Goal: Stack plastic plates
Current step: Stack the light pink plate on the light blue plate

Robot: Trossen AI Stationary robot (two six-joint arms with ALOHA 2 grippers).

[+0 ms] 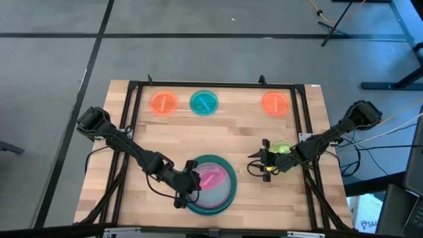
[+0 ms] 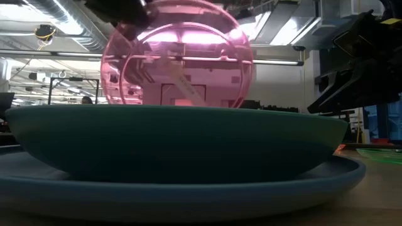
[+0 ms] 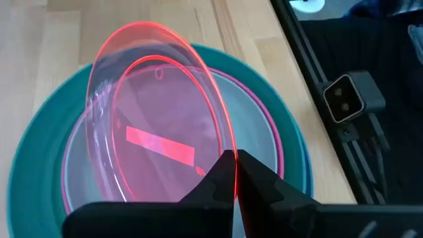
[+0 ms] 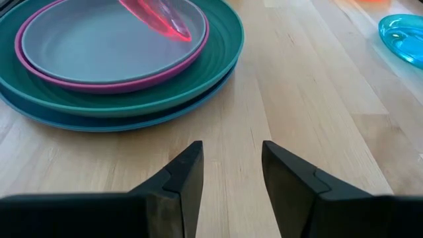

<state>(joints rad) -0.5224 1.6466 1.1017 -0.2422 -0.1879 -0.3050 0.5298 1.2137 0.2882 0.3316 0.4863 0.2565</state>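
A: How far along is the stack?

B: In the lower middle of the high view, the stack point(image 1: 212, 193) has four plates: blue, green, magenta, pale teal. The left gripper point(image 3: 232, 173) is clenched on the pink plate's point(image 3: 155, 142) rim, holding it tilted over the pile.

A: What's left?

B: Two orange plates point(image 1: 163, 103) and point(image 1: 275, 103) and a teal one point(image 1: 203, 102) lie along the top, and the lime plate point(image 1: 281, 148) lies right of centre beside the right gripper point(image 4: 231, 168), whose fingers are parted and hold nothing.
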